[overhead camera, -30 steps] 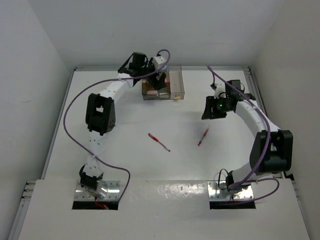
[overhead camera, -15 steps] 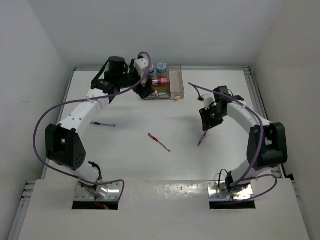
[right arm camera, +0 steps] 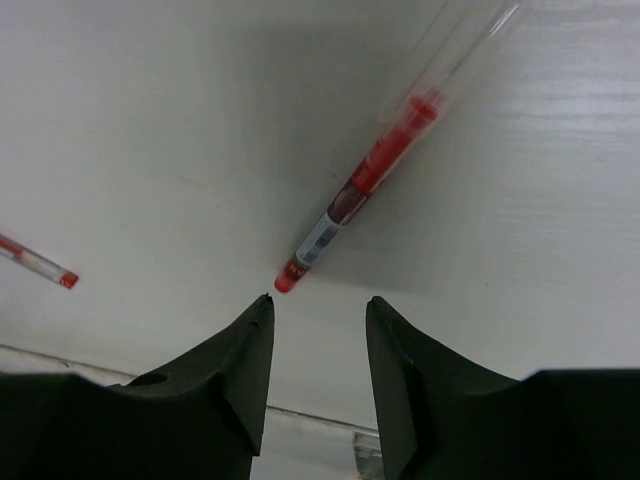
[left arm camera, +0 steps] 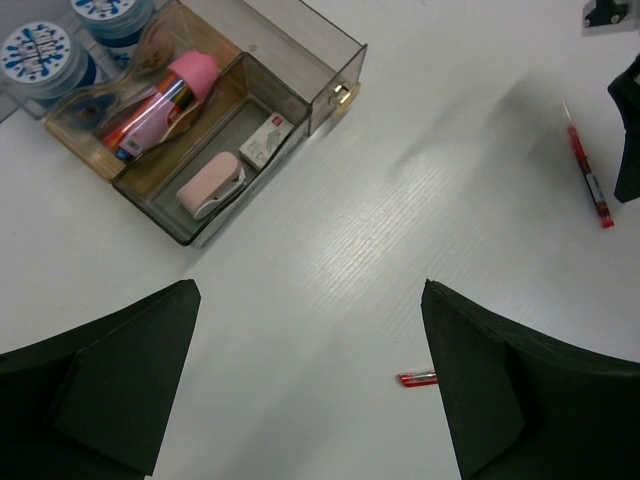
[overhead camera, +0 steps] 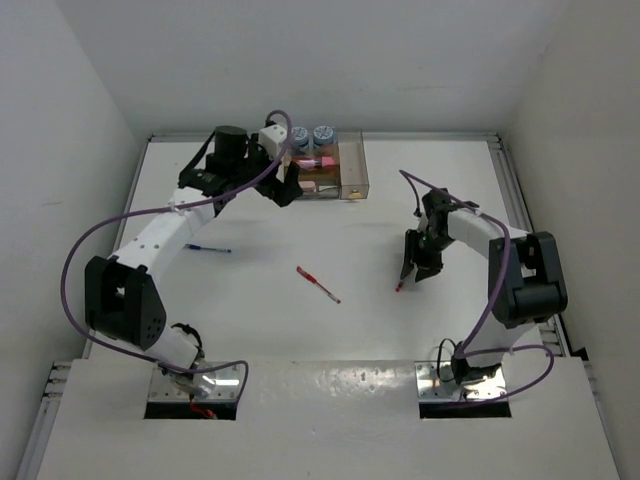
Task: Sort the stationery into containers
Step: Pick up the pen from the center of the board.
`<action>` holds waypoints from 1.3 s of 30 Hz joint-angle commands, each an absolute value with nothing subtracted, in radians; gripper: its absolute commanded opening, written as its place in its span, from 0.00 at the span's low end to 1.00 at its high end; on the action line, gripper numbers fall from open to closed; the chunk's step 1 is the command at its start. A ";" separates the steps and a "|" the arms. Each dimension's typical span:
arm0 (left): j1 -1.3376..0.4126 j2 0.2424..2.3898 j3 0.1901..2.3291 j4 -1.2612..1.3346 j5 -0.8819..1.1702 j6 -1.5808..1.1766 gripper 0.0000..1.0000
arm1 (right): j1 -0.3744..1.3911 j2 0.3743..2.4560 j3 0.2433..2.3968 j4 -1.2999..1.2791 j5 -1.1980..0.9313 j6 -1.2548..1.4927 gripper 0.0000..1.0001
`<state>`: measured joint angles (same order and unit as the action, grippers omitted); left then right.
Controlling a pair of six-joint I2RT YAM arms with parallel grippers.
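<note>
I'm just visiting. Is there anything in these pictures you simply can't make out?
Top view: the left gripper covers the organiser's left end; the right gripper covers part of one red pen.
Left wrist view: a finger hides most of a second red pen; the picture's edges cut both rolls.
Right wrist view: the first pen's clear end runs off the top edge.

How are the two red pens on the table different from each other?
The middle red pen lies out in the open with no arm near it; the right red pen lies just ahead of the right gripper's fingers. In the right wrist view they slant opposite ways. Both are thin, red, flat on the table and not yet in the organiser.
</note>
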<state>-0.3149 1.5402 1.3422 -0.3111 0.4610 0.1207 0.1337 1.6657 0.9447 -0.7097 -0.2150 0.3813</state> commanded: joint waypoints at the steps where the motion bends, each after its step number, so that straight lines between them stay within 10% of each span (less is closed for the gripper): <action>1: -0.302 1.497 1.341 -0.294 0.400 0.072 1.00 | 0.135 1.693 0.953 -0.637 -0.170 0.502 0.42; 22: -0.287 1.505 1.315 -0.324 0.413 0.103 1.00 | 0.089 1.688 0.913 -0.491 -0.266 0.232 0.01; 39: -0.232 1.434 1.149 -0.238 0.594 0.057 1.00 | 0.130 1.223 0.857 -0.348 -0.782 -0.189 0.00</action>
